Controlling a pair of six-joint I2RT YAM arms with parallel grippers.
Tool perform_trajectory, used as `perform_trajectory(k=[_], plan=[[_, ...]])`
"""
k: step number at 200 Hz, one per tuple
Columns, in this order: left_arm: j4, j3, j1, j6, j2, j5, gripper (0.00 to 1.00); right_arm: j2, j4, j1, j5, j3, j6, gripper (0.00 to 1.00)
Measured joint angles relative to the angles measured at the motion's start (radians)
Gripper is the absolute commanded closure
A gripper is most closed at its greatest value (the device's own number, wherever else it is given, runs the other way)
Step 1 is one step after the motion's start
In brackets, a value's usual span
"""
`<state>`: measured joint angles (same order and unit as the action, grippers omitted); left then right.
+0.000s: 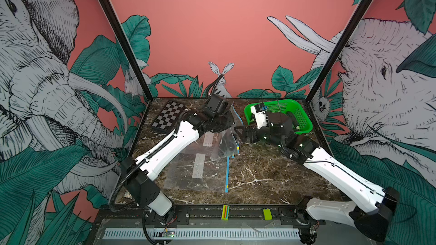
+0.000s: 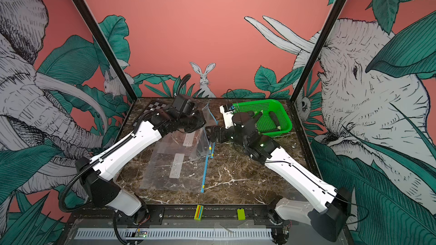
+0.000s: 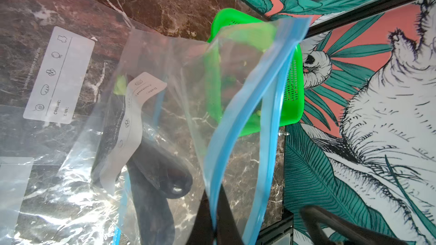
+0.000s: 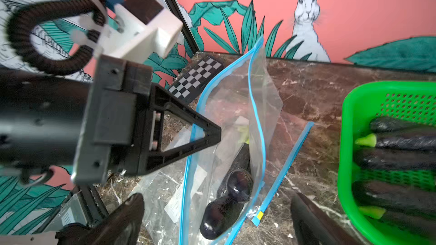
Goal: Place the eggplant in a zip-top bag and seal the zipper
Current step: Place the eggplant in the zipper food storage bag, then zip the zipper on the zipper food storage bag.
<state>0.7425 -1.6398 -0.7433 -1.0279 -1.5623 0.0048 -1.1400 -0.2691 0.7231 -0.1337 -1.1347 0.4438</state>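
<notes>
**Eggplant in bag, mouth open, zipper not yet sealed**

Left gripper (image 4: pixel 215 135): jaws pinched shut on one blue zipper strip (image 4: pixel 207 86) of the zip-top bag (image 4: pixel 266 95), holding that rim up off the tabletop (image 1: pixel 259 173). My reading is that the raised rim keeps the mouth gaping, so the plastic cannot fold over the opening while it is loaded.

Right gripper (image 2: pixel 210 134): jaws spread wide with nothing between them, just beside the open mouth. It looks to be done with delivery and free for the zipper.

Eggplant (image 4: pixel 238 185): inside the bag, low where the plastic sags onto the tabletop, well below the zipper. A second dark body touches it. That is another eggplant.

The two strips bow well apart, so placing looks done and sealing is still to do.

Green basket (image 4: pixel 346 137), on the right gripper's side, holds more eggplants (image 4: pixel 401 142), probably the supply. A spare bag (image 2: pixel 169 173) lies flat and unused under the left arm.

The eggplant sits well below the mouth and should not keep the strips from meeting, so I would not nudge it deeper before pressing
</notes>
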Motion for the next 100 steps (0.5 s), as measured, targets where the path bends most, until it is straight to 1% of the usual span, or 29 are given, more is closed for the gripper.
perform_trajectory(k=[10,15,21,33,41,44,51,63,77,85,100], plan=[[0.007,-0.014,0.002,-0.028,0.0,-0.024,1.0,0.057,-0.003,-0.021,-0.022,0.029,-0.019,0.1],[0.007,-0.019,0.005,-0.05,0.001,-0.035,1.0,0.084,-0.006,-0.029,-0.028,0.042,-0.031,0.17],[0.007,-0.024,0.007,-0.071,0.002,-0.049,1.0,0.116,-0.014,-0.035,-0.034,0.056,-0.046,0.21],[0.002,-0.034,0.014,-0.119,0.002,-0.074,1.0,0.168,-0.035,-0.039,-0.044,0.075,-0.077,0.26],[0.002,-0.043,0.018,-0.145,0.002,-0.084,1.0,0.2,-0.045,-0.039,-0.051,0.087,-0.102,0.3],[0.002,-0.051,0.019,-0.157,0.001,-0.092,1.0,0.208,-0.049,-0.039,-0.056,0.092,-0.108,0.35],[0.008,-0.075,0.021,-0.177,-0.003,-0.101,1.0,0.229,-0.057,-0.039,-0.064,0.102,-0.129,0.39],[0.03,-0.153,0.023,-0.203,-0.021,-0.118,1.0,0.264,-0.059,-0.039,-0.079,0.126,-0.162,0.42],[0.034,-0.254,0.026,-0.227,-0.041,-0.133,1.0,0.287,-0.06,-0.042,-0.095,0.146,-0.202,0.42],[0.029,-0.282,0.026,-0.241,-0.042,-0.138,1.0,0.293,-0.059,-0.043,-0.104,0.155,-0.225,0.39],[0.012,-0.292,0.026,-0.277,-0.032,-0.147,1.0,0.293,-0.045,-0.044,-0.119,0.174,-0.265,0.39]])
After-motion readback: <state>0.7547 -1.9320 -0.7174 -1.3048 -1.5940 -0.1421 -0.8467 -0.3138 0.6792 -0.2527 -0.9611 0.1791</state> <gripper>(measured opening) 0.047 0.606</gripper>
